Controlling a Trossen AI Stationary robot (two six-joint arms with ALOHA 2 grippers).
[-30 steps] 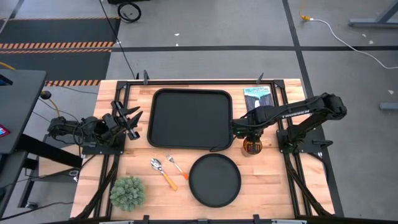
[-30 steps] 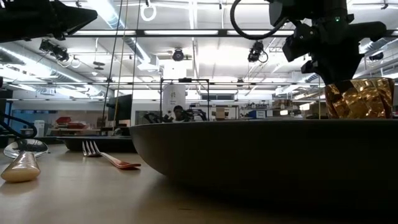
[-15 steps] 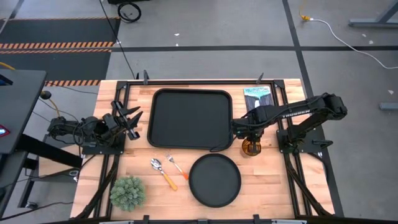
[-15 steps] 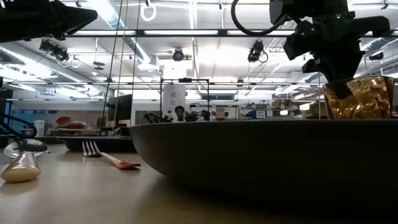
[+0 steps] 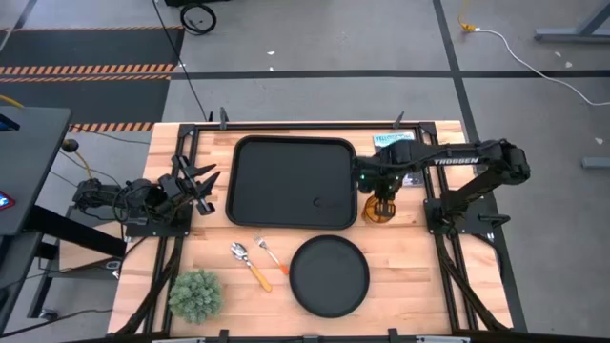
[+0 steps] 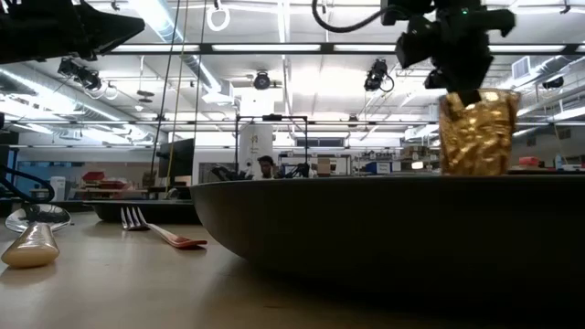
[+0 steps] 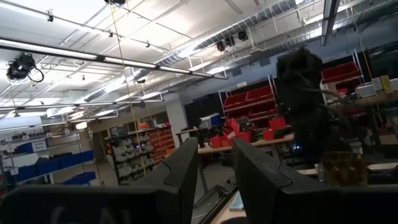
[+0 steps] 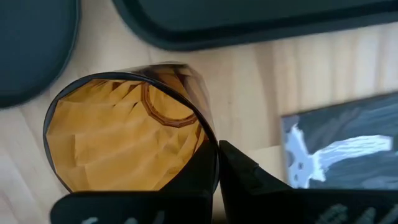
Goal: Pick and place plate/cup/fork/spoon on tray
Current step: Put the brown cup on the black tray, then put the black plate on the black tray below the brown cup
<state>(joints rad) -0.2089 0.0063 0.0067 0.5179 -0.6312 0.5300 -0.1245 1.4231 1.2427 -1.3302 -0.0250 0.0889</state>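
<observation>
Gleaming wood table (image 5: 419, 267) — shelved workshop behind

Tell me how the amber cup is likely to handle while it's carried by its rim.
The cup looks thin-walled and translucent, so probably light. The right gripper pinches one rim wall, so it may swing or tilt. Its faceted, glossy surface could be slippery.

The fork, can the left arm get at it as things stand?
Probably yes. The left gripper waits at the table's left edge, and the fork lies on bare wood beside the spoon, with nothing over it. The spoon lies close, so the grip may be tight.
</observation>
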